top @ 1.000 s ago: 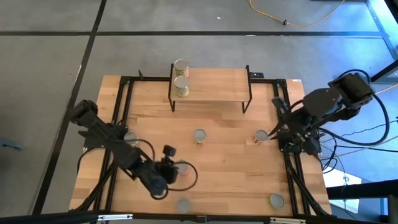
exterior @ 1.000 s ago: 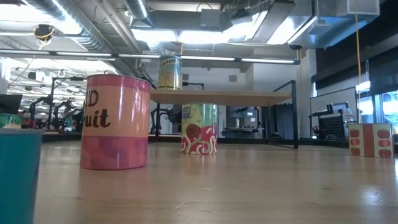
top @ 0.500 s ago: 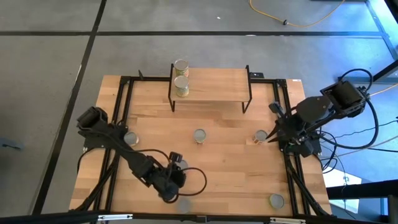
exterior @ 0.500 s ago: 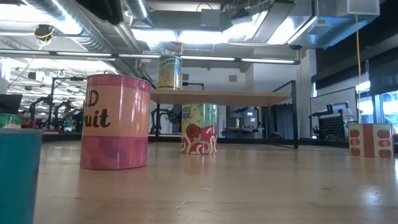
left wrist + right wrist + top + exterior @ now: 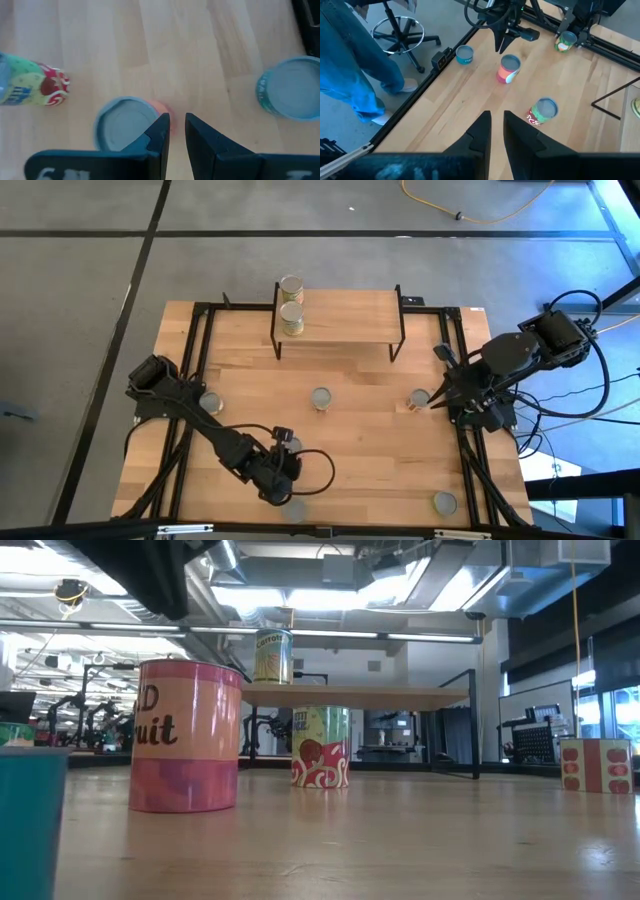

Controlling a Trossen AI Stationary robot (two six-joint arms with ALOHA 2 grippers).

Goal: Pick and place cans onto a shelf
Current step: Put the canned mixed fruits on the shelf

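Shelf [image 5: 350,308], small rack w/ light wooden top board on thin black legs, stands at far side of big wooden table [image 5: 360,440]. It serves as ref point for all below.

- Two silver-topped tins w/ yellow-green labels [image 5: 291,284] [image 5: 291,318] sit on shelf board at its left end, one behind the other. Low view shows only the nearer one.
- Green-and-red labelled tin [image 5: 320,745] upright on table, just in front of shelf, approx centred.
- Red-patterned tin [image 5: 595,765] upright in front of shelf's right end.
- Pink-labelled tin w/ silver top [image 5: 122,125] upright, well in front of shelf, toward left.
- Teal tin [image 5: 290,95] farther still from shelf, at table's near edge.

Left gripper [image 5: 177,122]: hangs over pink tin, well in front of shelf; fingers drawn nearly together, slim gap, nothing between them. Pink tin's top shows just beside one finger; contact can't be judged.

Right gripper [image 5: 496,120]: off shelf's right front, high above table level; fingers likewise almost together, holding nothing.

Person's legs in blue trousers [image 5: 350,65] show beyond table edge, far from shelf, by a wheeled stool [image 5: 400,30].
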